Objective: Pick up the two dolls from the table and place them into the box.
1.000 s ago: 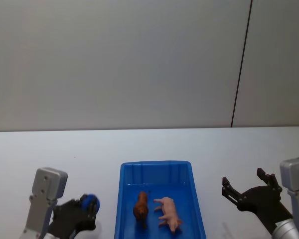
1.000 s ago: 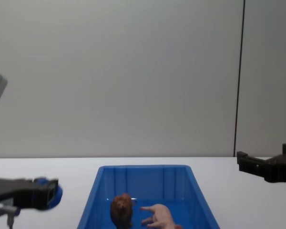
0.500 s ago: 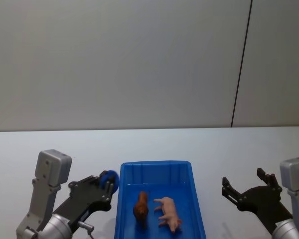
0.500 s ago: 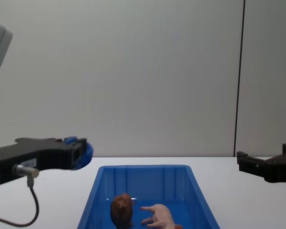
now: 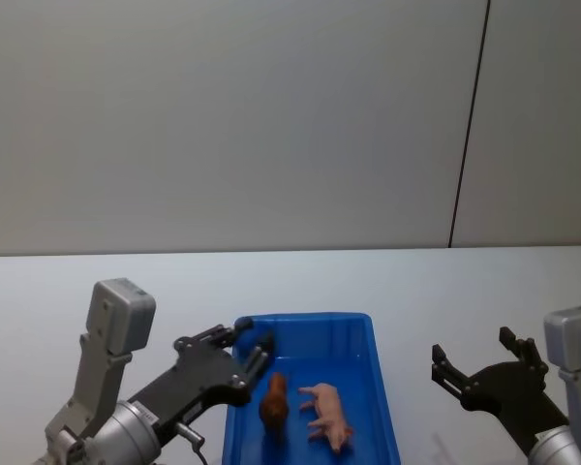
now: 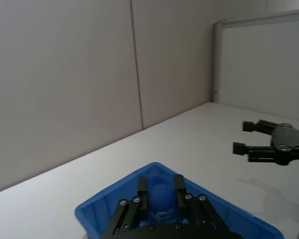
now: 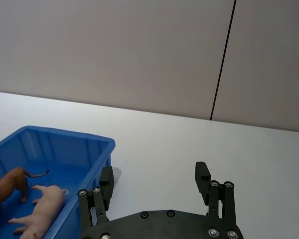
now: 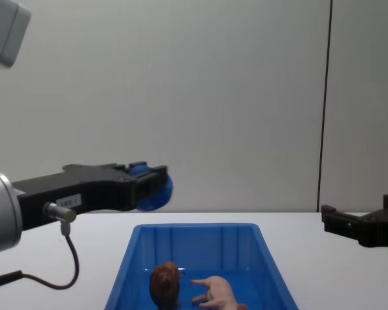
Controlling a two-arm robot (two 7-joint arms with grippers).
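Both dolls lie inside the blue box (image 5: 305, 318): the reddish-brown doll (image 5: 274, 402) on the left and the pale pink doll (image 5: 327, 415) on the right. They also show in the chest view, brown doll (image 8: 165, 281) and pink doll (image 8: 215, 292), and in the right wrist view, brown doll and pink doll (image 7: 40, 209). My left gripper (image 5: 245, 341) hovers above the box's left rim, shut on a small blue ball (image 8: 156, 187) that sits between its fingers (image 6: 141, 190). My right gripper (image 5: 474, 347) stands open over the table (image 5: 465, 291), right of the box, holding nothing.
The white table extends around the box (image 8: 194, 227) on all sides. A grey wall with a dark vertical seam (image 5: 468, 126) rises behind it. A black cable (image 8: 68, 258) hangs under the left arm.
My left arm has risen and swung right with the blue ball, from beside the box to above its left rim. The right arm and both dolls have not moved.
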